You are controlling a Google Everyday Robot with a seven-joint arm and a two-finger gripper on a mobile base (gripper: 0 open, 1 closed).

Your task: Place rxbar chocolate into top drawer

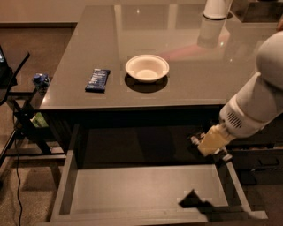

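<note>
The top drawer (132,190) stands pulled open below the table's front edge, its flat grey bottom bare except for a dark shadow at the right. My gripper (207,145) hangs on the white arm (261,97) over the drawer's back right corner, just below the tabletop edge. I cannot make out the rxbar chocolate in its black wrapper; I cannot tell whether the gripper holds it.
A dark blue-wrapped bar (97,80) lies on the grey table (177,88) at the front left. A white bowl (147,68) sits near the middle. A white cup (215,9) stands at the back right. A black stand (17,114) is left of the table.
</note>
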